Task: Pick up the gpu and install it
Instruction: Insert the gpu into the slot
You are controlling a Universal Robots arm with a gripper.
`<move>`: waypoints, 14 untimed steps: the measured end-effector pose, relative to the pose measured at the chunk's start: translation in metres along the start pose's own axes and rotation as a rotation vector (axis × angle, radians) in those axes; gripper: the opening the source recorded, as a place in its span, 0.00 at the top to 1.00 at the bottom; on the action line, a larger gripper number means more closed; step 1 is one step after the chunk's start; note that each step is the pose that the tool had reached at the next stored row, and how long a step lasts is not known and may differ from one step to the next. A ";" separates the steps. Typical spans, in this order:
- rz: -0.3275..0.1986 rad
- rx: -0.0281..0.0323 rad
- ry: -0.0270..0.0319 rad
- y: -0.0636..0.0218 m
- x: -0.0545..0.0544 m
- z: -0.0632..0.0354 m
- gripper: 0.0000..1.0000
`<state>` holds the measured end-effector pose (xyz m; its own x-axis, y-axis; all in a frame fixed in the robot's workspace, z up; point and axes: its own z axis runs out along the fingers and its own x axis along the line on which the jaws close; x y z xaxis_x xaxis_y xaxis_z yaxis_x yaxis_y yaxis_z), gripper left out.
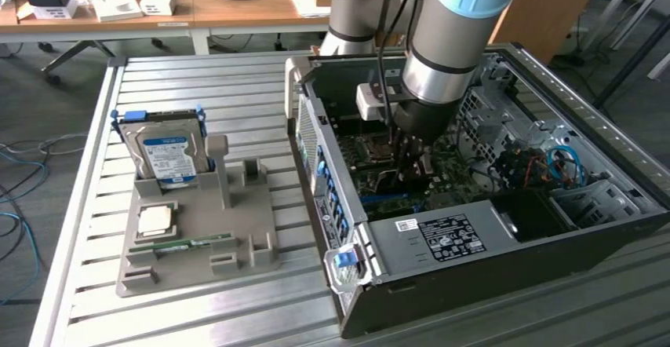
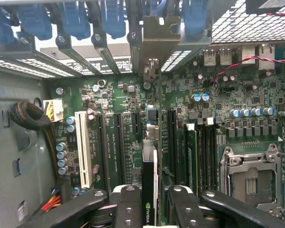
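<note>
one dark gpu (image 2: 148, 190) sits clamped edge-on in my gripper (image 1: 410, 157), down inside the open computer case (image 1: 503, 237) and close over the motherboard (image 2: 218, 109). i keep its thin edge in line with the long black slots (image 2: 118, 142), likely so it can seat straight. the case lies on its side on the slatted metal table (image 1: 209, 72), by the edge on the exterior view's right. a grey tray (image 1: 199, 261) with a hard drive (image 1: 168, 155) stands well apart. wooden desks (image 1: 241, 9) line the room behind.
</note>
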<state>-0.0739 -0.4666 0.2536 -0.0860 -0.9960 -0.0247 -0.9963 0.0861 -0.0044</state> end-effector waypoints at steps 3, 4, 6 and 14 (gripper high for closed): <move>0.000 0.0000 0.0000 0.0001 0.000 0.0000 0.74; 0.000 -0.0001 0.0001 0.0001 0.000 0.0000 0.74; -0.001 -0.0001 0.0001 0.0001 0.000 0.0001 0.74; -0.009 -0.0003 0.0000 0.0002 0.000 0.0002 0.74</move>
<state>-0.0741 -0.4665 0.2534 -0.0771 -0.9967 -0.0247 -0.9970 0.0772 -0.0043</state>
